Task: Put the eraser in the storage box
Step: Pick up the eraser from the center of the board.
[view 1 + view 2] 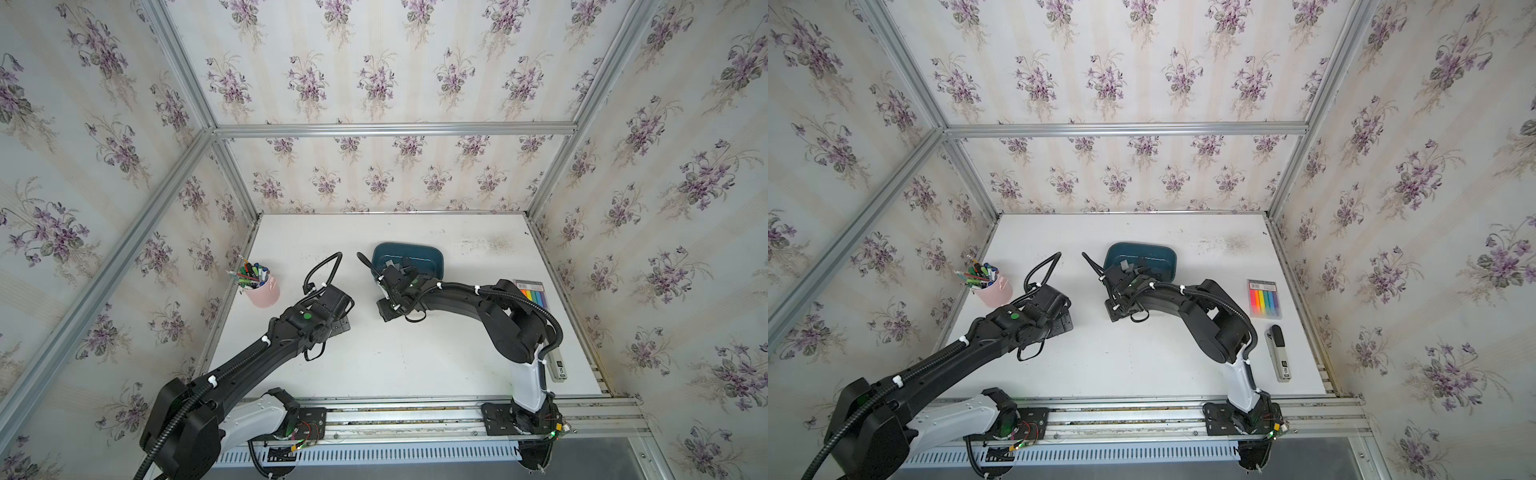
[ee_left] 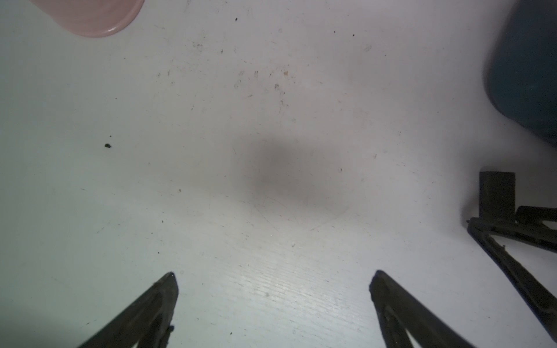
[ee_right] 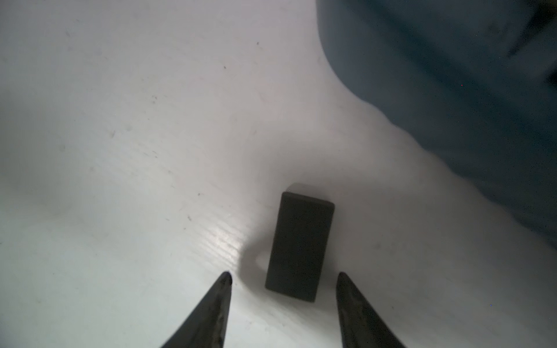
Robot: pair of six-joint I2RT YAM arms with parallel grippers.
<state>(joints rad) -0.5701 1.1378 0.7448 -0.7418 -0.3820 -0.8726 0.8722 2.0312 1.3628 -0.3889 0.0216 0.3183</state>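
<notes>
The eraser (image 3: 300, 245), a dark flat block, lies on the white table (image 1: 395, 365) outside the storage box (image 3: 452, 90), just beside the tub's rounded near corner, with a strip of bare table between them. The right gripper (image 3: 284, 275) is about half open and holds nothing. Its two fingertips stand on either side of the eraser's near end, with a sliver of table visible between each tip and the block's long edges. How high the tips are above the table cannot be told. In both top views the right wrist covers the eraser, and the storage box (image 1: 436, 257) (image 1: 1163, 249) sits just behind that wrist, toward the back of the table. There is open white surface behind the box and to its right. The left gripper (image 2: 274, 274) is spread wide and empty over bare, scuffed table. The pink pen cup (image 2: 96, 15) (image 1: 264, 293) stands near the table's left edge, well apart from the box. The middle and front of the table between the two arms are free. On the right side, a pack of coloured highlighters (image 1: 1264, 299) and a stapler (image 1: 1278, 353) lie close to the right edge, beside the right arm's elbow and apart from the box.
</notes>
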